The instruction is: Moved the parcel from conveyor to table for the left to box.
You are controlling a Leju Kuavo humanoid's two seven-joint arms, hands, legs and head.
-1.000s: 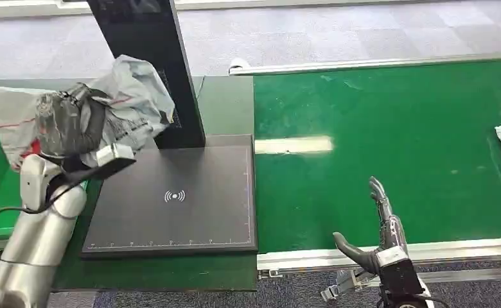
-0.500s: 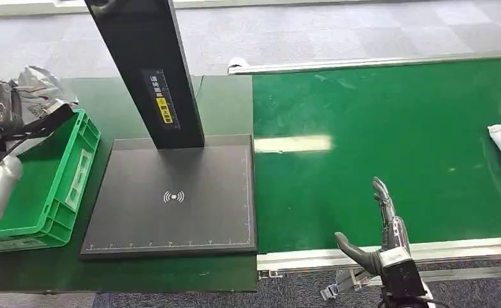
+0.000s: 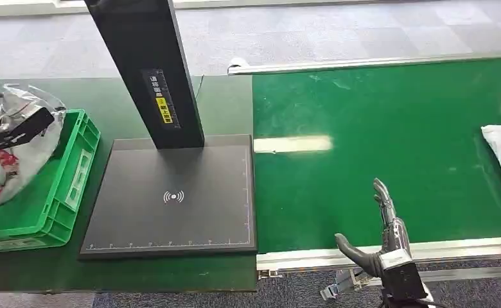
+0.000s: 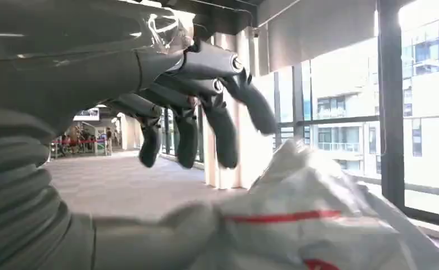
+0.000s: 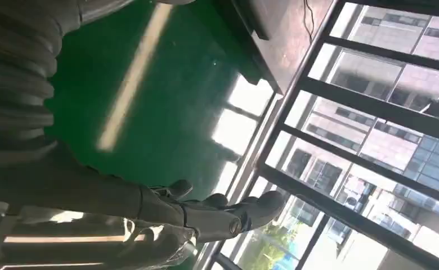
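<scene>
Head view: high on body, facing forward and down over green conveyor belt (image 3: 389, 128) and table. Left wrist view: close behind left hand (image 4: 195, 107), turned, facing windows. Right wrist view: close behind right hand (image 5: 217, 216), turned; shares conveyor belt with head view

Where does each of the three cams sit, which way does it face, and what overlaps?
Head view: high on the body, looking forward and down at the green crate, scanner pad and conveyor; right robot hand open at the belt's near edge.
Left wrist view: behind the left robot hand, fingers spread over the parcel.
Right wrist view: behind the right robot hand, facing belt and windows.
Shared: the head and left wrist views both show the parcel.
</scene>
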